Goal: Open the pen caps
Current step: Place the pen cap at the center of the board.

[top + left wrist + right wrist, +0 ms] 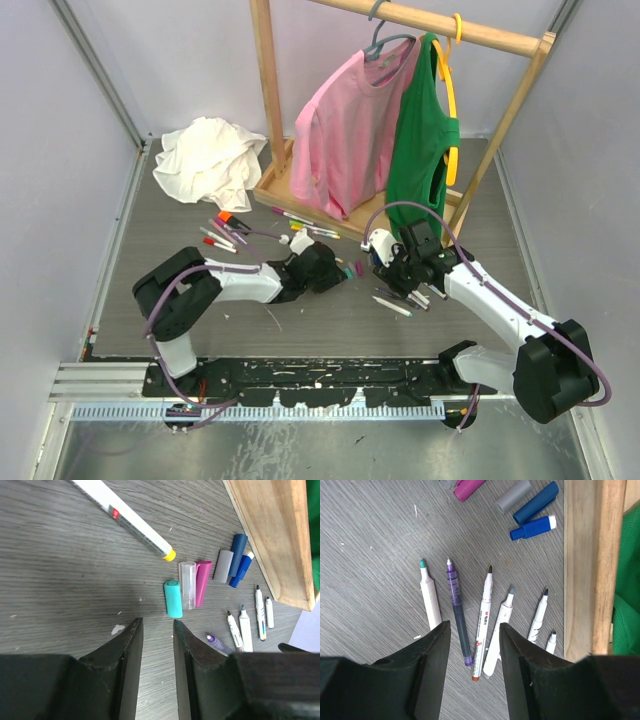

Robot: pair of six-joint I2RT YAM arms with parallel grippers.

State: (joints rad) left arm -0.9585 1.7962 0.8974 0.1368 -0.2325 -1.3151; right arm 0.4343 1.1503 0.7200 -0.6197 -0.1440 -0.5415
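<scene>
1. My left claw [157,625] is released: its fingers stand slightly apart with nothing between them, above the table [65,580].
2. The loose pen caps lie just beyond its tips: a teal cap [173,598], a clear cap [187,585] touching a magenta cap [202,582], then a grey cap [223,566] and a blue cap [239,547] beside the wooden rack base [270,530].
3. My right claw [474,630], right of the caps, is also released and empty.
4. Under it a row of uncapped pens [457,612] lies side by side, tips toward the caps.

Seen from above, bare desk [320,335] lies open at 6 o'clock of the left end effector [157,622]. Pen caps [174,599] litter its 3 o'clock; pens [484,620] lie under the right end effector [472,626]; the wooden rack base [285,192] blocks 12 o'clock.
</scene>
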